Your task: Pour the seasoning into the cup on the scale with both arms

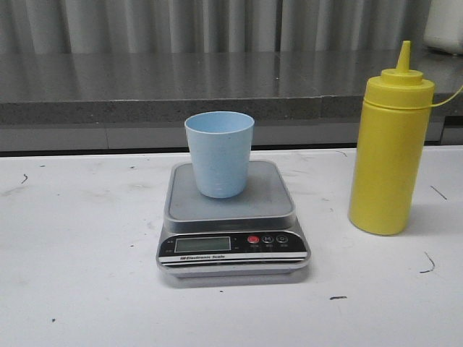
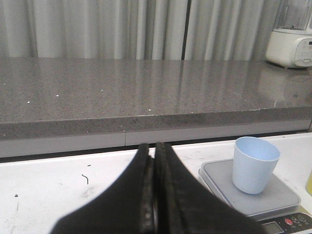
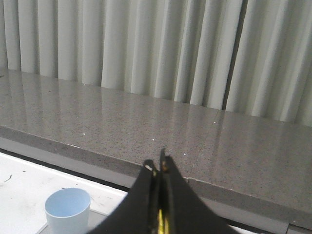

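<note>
- Starting w/ both claws pinched closed, empty: left gripper (image 2: 154, 151), right gripper (image 3: 158, 168).
- Cup (image 1: 219, 154) sits upright on scale (image 1: 231, 217); seasoning (image 1: 389, 148) stands to its right, on table.
- I'd spread right fingers first, take bottle mid-body, keep it vertical.

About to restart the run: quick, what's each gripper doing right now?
Left gripper: closed, fingers pressed together, holding nothing.
Right gripper: closed, nothing clearly held; the yellow sliver between its fingers can't be identified.
</note>
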Controlling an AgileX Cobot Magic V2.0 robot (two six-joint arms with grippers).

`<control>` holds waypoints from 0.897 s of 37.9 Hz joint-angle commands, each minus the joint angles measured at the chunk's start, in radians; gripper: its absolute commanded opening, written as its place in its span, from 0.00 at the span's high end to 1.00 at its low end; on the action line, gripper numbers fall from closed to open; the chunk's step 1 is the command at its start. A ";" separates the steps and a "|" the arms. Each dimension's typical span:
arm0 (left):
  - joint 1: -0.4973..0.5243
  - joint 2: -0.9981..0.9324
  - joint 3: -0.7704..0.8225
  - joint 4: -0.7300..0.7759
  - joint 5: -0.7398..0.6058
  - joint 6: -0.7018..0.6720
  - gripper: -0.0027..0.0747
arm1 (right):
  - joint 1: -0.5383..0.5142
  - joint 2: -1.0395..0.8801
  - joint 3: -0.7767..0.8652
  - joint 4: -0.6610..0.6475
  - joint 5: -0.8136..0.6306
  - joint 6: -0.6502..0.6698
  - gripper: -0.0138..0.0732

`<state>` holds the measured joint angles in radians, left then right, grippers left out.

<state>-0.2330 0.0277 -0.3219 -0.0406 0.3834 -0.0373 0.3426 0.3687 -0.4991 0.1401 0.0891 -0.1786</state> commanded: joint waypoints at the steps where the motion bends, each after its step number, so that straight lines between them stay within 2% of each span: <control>1: -0.001 0.010 -0.010 -0.010 -0.096 -0.007 0.99 | 0.000 0.006 -0.030 -0.008 -0.077 -0.010 0.91; 5: 0.020 -0.010 0.033 -0.010 -0.097 -0.007 0.99 | 0.000 0.006 -0.030 -0.008 -0.077 -0.010 0.91; 13: 0.130 -0.050 0.172 -0.013 -0.128 -0.007 0.99 | 0.000 0.007 -0.031 -0.008 -0.077 -0.010 0.91; 21: 0.231 -0.050 0.312 -0.027 -0.295 -0.007 0.99 | 0.000 0.007 -0.031 -0.008 -0.077 -0.010 0.91; 24: 0.247 -0.050 0.353 -0.027 -0.366 -0.007 0.99 | 0.000 0.007 -0.031 -0.008 -0.077 -0.010 0.91; 34: 0.255 -0.050 0.350 -0.027 -0.355 -0.007 0.99 | 0.000 0.007 -0.031 -0.008 -0.077 -0.010 0.91</control>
<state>0.0221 -0.0052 0.0049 -0.0567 0.1161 -0.0373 0.3426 0.3687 -0.4991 0.1401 0.0916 -0.1786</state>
